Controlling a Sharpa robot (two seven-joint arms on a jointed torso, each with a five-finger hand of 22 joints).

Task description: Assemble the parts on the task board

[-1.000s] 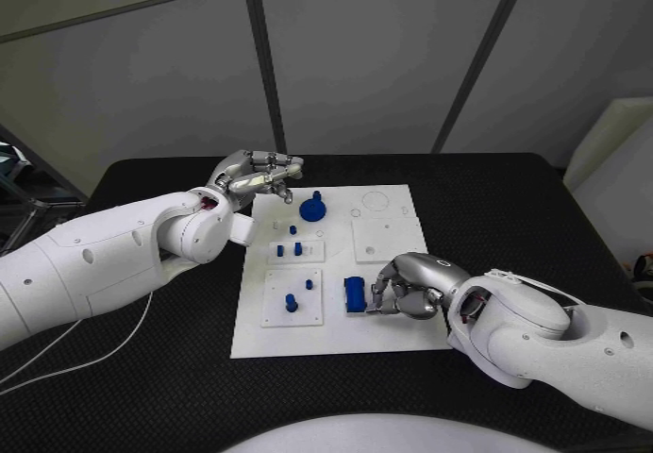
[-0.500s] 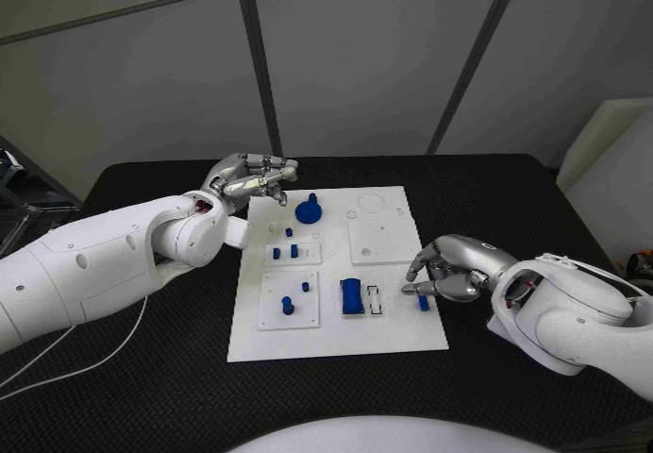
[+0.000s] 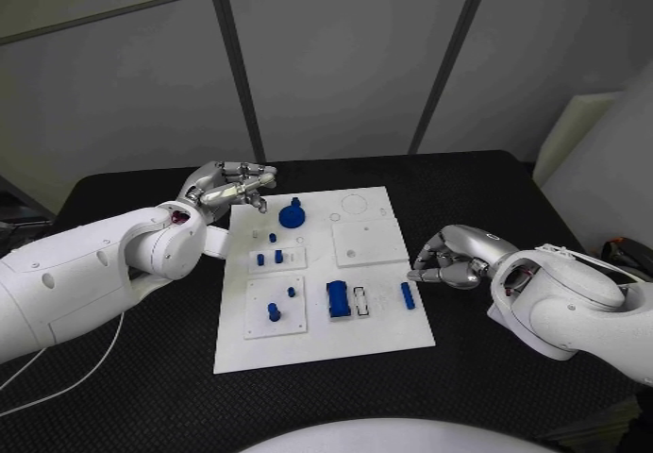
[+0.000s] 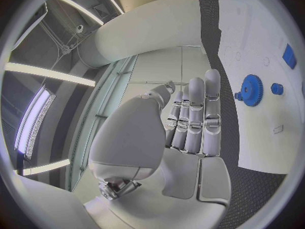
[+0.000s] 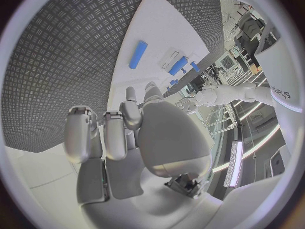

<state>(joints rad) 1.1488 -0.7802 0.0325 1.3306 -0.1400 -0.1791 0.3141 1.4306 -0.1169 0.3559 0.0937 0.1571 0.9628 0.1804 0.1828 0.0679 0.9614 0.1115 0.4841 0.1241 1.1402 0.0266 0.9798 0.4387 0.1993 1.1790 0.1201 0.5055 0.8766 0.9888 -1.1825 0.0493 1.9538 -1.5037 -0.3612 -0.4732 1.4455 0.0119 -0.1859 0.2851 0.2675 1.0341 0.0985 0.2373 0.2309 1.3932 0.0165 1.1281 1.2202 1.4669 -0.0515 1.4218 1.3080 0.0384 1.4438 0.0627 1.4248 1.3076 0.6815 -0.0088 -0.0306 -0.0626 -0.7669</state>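
Head view shows the white task board point(image 3: 320, 330) in the middle of the black surface point(image 3: 490, 189). A small blue bar point(image 3: 407, 295) lies flat near the board's 3 o'clock edge. Its long axis runs from 12 o'clock to 6 o'clock. Just beside it, toward 9 o'clock, is a small open slot point(image 3: 362, 301), and next to that stands a bigger blue block point(image 3: 338, 299).

The right hand point(image 3: 456, 260) is just off the board's edge. The blue bar lies from it toward 8 o'clock, near but not touching. This hand is much nearer to the bar than the other hand is. Its fingers are curled in and I see nothing in them. The right wrist view shows the same: curled fingers, no part inside, and the blue bar point(image 5: 138, 54) lying free on the board past the fingertips.

The left hand point(image 3: 228, 184) hangs over the board's far corner, at about 11 o'clock. The blue gear point(image 3: 292, 215) sits just beside it, toward 4 o'clock. Its fingers are bent close together. In the left wrist view the fingers point(image 4: 197, 118) lie straight side by side and hold nothing, with the gear point(image 4: 251, 90) apart from them.

I think the next job is the blue bar, and the right hand is best placed for it.
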